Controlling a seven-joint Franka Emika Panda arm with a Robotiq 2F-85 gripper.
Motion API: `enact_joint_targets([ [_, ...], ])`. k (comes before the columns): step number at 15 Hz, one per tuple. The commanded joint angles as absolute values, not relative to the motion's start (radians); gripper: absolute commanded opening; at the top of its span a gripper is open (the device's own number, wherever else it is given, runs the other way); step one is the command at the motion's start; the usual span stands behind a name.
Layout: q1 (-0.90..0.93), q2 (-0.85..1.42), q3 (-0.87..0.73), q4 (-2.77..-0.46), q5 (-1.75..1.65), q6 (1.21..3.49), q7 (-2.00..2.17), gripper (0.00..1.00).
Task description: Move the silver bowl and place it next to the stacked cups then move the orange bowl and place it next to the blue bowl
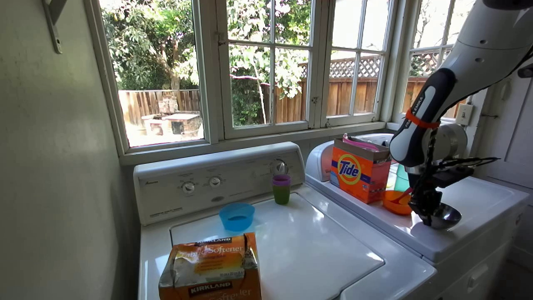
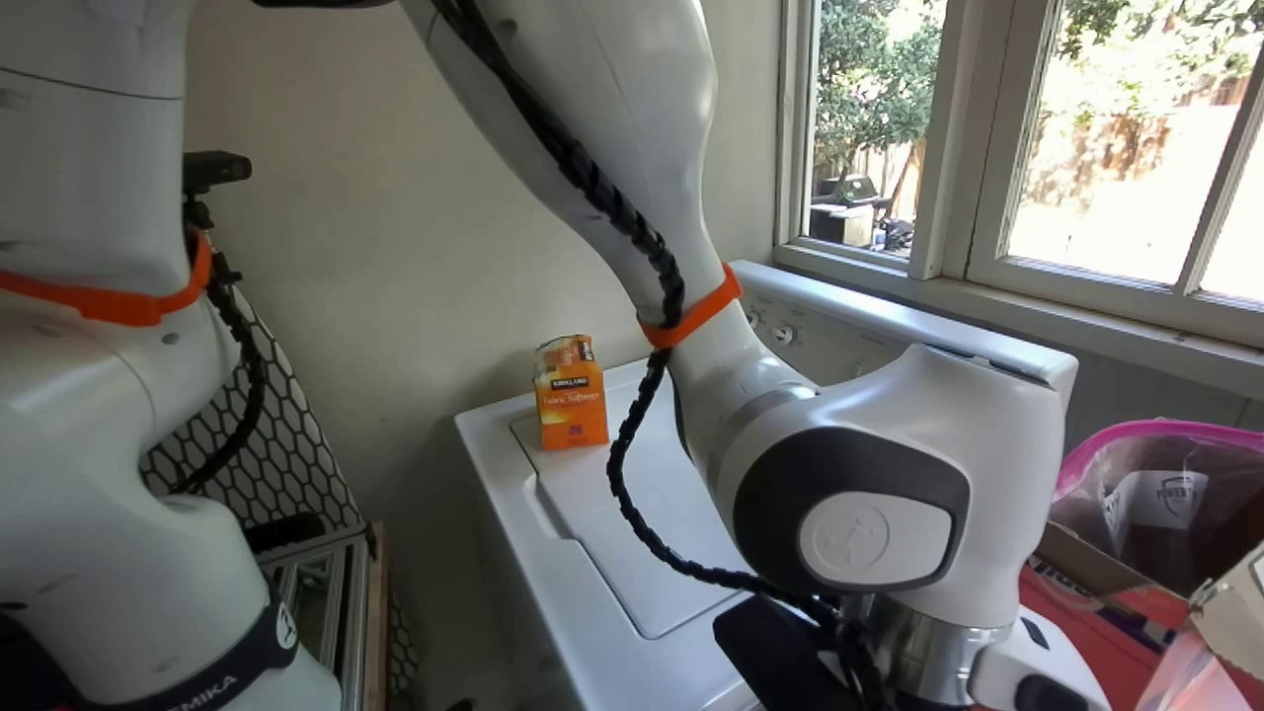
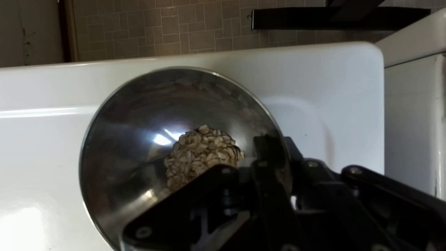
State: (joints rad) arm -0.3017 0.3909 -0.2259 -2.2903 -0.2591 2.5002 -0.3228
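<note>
The silver bowl [image 1: 452,217] is at the front of the right-hand white machine in an exterior view. In the wrist view the silver bowl [image 3: 129,125] holds oats. My gripper [image 3: 283,148] has one finger inside its rim and one outside, and is still closing on it; my gripper [image 1: 427,220] points down. I cannot tell whether the bowl touches the surface. The orange bowl [image 1: 392,205], with a red utensil, sits just behind. The blue bowl [image 1: 236,217] and the stacked cups [image 1: 281,192], purple over green, stand on the left-hand machine. The arm hides these bowls and cups in an exterior view.
An orange Tide box [image 1: 358,173] stands behind the orange bowl, with a green cup [image 1: 401,177] beside it. A fabric softener box [image 1: 212,266] stands at the left machine's front; it also shows in an exterior view [image 2: 573,395]. A control panel [image 1: 233,179] rises behind.
</note>
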Motion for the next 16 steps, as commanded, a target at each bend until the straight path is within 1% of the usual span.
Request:
enact_joint_targets([
  [1, -0.306, 0.409, -0.227, -2.277, -0.250, 2.516, -0.320, 0.00],
  [2, -0.305, 0.400, -0.227, -2.282, -0.252, 2.519, -0.321, 0.02],
  [3, -0.300, 0.391, -0.229, -2.291, -0.259, 2.523, -0.316, 0.01],
  [13, -0.202, 0.162, -0.199, -2.461, -0.411, 2.514, -0.363, 0.01],
  [16, -0.209, 0.070, -0.171, -2.524, -0.372, 2.514, -0.472, 0.01],
])
